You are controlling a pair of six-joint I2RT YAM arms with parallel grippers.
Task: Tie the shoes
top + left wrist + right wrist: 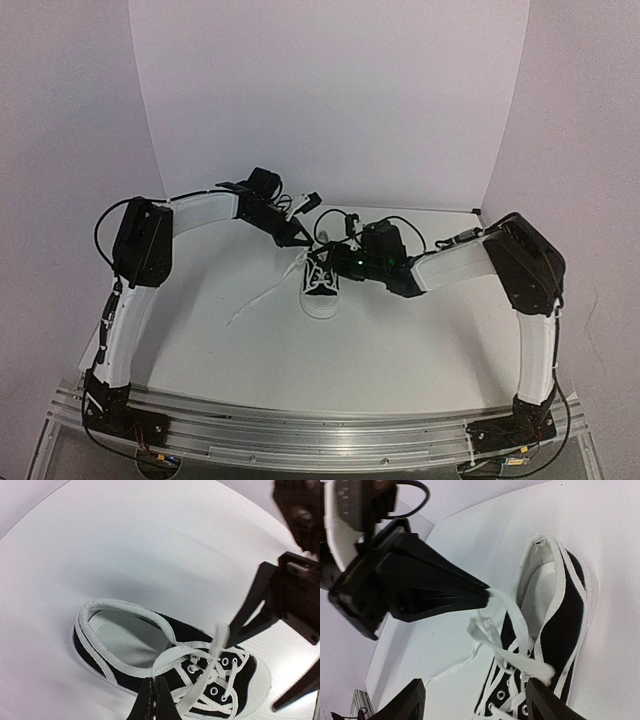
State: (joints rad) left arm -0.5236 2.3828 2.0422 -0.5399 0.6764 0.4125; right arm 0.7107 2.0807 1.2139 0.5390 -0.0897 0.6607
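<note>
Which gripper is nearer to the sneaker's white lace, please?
Left: the left gripper is shut on the lace above the sneaker; the right gripper hangs open beside it.

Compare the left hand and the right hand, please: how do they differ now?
The left hand is shut, pinching the white lace; the right hand stands open, gripping nothing. Seen from above, the left hand points in from left of the sneaker, the right hand from its right. Both are black and hover close above the sneaker.
</note>
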